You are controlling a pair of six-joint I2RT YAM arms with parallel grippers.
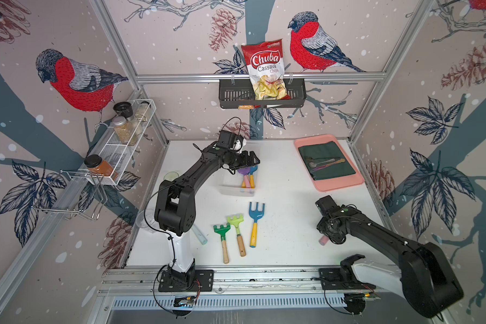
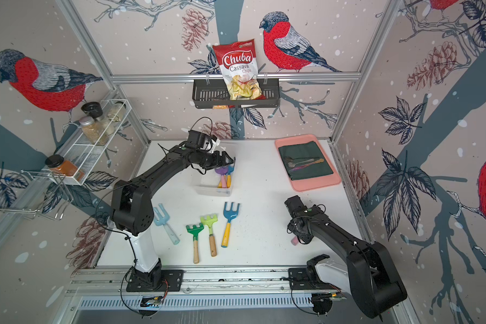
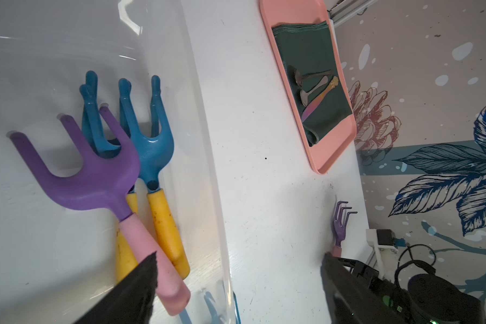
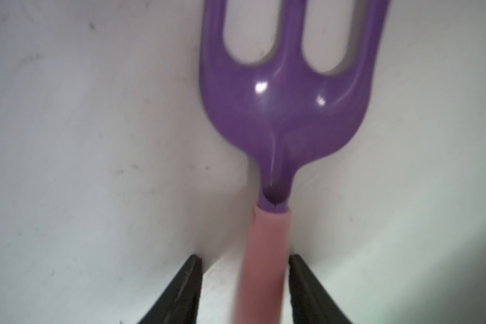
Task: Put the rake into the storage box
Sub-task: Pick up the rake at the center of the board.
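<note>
The purple rake (image 4: pixel 284 106) is laid at near right, tines pointing far; its pink handle (image 4: pixel 268 230) is straddled by the right gripper (image 4: pixel 244 256), partly open, nothing clamped yet; the storage box (image 1: pixel 237 191) is placed just left of centre.

Bright even light, soft shadows on table (image 1: pixel 286 218), top views bowed at edges, right wrist blurred

We find the storage box (image 1: pixel 233 191) mid-table with three stored rakes (image 3: pixel 104 179) inside. Before it a row of rakes (image 1: pixel 234 220) lies side by side, a spare rake (image 2: pixel 162 216) to its left, a lone rake (image 1: pixel 323 240) far right. Behind right sits the tray (image 1: pixel 337 183), bearing spoons (image 1: pixel 324 162) on a cloth (image 1: pixel 327 172).
</note>
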